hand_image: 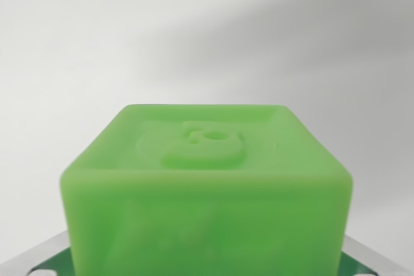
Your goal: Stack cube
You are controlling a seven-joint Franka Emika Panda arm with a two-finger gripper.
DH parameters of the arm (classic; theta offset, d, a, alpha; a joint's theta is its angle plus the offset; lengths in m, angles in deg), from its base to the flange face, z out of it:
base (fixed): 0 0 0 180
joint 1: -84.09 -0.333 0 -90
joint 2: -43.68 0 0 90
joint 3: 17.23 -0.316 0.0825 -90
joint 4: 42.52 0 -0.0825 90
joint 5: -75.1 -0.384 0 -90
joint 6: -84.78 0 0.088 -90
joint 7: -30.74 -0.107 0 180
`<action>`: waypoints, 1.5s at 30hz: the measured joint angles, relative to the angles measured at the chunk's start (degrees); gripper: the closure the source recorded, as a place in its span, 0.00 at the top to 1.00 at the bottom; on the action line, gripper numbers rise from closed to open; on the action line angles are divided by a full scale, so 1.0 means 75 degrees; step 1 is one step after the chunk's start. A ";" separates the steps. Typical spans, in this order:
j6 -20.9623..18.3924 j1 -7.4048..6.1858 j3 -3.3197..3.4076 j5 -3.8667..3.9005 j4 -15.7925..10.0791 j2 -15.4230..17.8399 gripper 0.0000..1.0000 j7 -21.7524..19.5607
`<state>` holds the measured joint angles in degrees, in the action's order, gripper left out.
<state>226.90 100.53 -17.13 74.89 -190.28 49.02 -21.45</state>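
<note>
A bright green cube [207, 185] fills the lower half of the wrist view, very close to the camera and slightly blurred. Its top face has a raised rim and an embossed curled shape [206, 147]. At both bottom corners, slivers of grey metal and dark green from my gripper's fingers stick out from behind the cube. The fingers stand on either side of the cube, but it hides their inner parts, so I cannot tell whether they touch it. No second cube is in sight.
Behind the cube lies a plain white surface [97, 37], out of focus. A soft grey shadow [304, 50] runs across its upper right part.
</note>
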 joint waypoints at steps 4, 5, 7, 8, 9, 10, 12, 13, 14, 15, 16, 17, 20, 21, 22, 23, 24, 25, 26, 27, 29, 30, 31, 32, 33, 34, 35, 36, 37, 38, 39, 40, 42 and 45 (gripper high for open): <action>0.0001 0.0000 -0.0022 0.0000 -0.0123 0.0122 0.00 -0.0213; 0.0001 0.0000 -0.0030 0.0000 -0.0161 0.0159 0.00 -0.0280; 0.0001 0.0000 -0.0041 0.0000 -0.0208 0.0208 0.00 -0.0369; 0.0001 0.0000 -0.0048 0.0000 -0.0240 0.0243 0.00 -0.0423; 0.0001 0.0000 -0.0054 0.0000 -0.0272 0.0279 0.00 -0.0485; 0.0001 0.0000 -0.0060 0.0000 -0.0305 0.0311 0.00 -0.0540; 0.0001 0.0000 -0.0074 0.0000 -0.0369 0.0375 0.00 -0.0663; 0.0001 0.0000 -0.0078 0.0000 -0.0385 0.0390 0.00 -0.0690; 0.0001 0.0000 -0.0085 0.0000 -0.0418 0.0425 0.00 -0.0752; 0.0001 0.0000 -0.0092 0.0000 -0.0451 0.0461 0.00 -0.0808; 0.0001 0.0000 -0.0099 0.0000 -0.0484 0.0496 0.00 -0.0860; 0.0001 0.0000 -0.0107 0.0000 -0.0522 0.0534 0.00 -0.0922; 0.0001 0.0000 -0.0125 -0.0002 -0.0588 0.0605 0.00 -0.1055; 0.0001 0.0000 -0.0132 -0.0003 -0.0617 0.0636 0.00 -0.1110; 0.0001 0.0000 -0.0139 -0.0004 -0.0646 0.0668 0.00 -0.1160; 0.0001 0.0000 -0.0146 -0.0006 -0.0678 0.0702 0.00 -0.1218; 0.0001 0.0000 -0.0154 -0.0007 -0.0713 0.0736 0.00 -0.1273; 0.0001 0.0000 -0.0160 -0.0009 -0.0744 0.0769 0.00 -0.1326; -0.0001 0.0000 -0.0167 -0.0010 -0.0772 0.0801 0.00 -0.1383; -0.0001 0.0000 -0.0174 -0.0013 -0.0802 0.0836 0.00 -0.1438; -0.0004 0.0000 -0.0189 -0.0018 -0.0864 0.0906 0.00 -0.1548; -0.0005 0.0000 -0.0196 -0.0021 -0.0897 0.0941 0.00 -0.1600; -0.0007 0.0000 -0.0203 -0.0023 -0.0927 0.0973 0.00 -0.1655; -0.0010 0.0000 -0.0210 -0.0026 -0.0956 0.1005 0.00 -0.1712; -0.0011 0.0000 -0.0213 -0.0027 -0.0970 0.1022 0.00 -0.1736; -0.0013 0.0000 -0.0220 -0.0030 -0.0997 0.1055 0.00 -0.1791; -0.0016 0.0000 -0.0229 -0.0034 -0.1031 0.1094 0.00 -0.1855; -0.0019 0.0000 -0.0237 -0.0037 -0.1062 0.1130 0.00 -0.1906; -0.0022 0.0000 -0.0244 -0.0040 -0.1094 0.1165 0.00 -0.1963; -0.0023 0.0000 -0.0248 -0.0042 -0.1110 0.1182 0.00 -0.1990; -0.0027 0.0000 -0.0256 -0.0046 -0.1140 0.1216 0.00 -0.2044; -0.0032 0.0000 -0.0264 -0.0049 -0.1166 0.1249 0.00 -0.2097; -0.0039 -0.0001 -0.0277 -0.0056 -0.1218 0.1310 0.00 -0.2183; 0.0066 -0.0004 -0.0281 -0.0057 -0.1272 0.1267 0.00 -0.2216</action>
<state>227.40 100.51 -19.23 74.46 -199.82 58.52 -38.07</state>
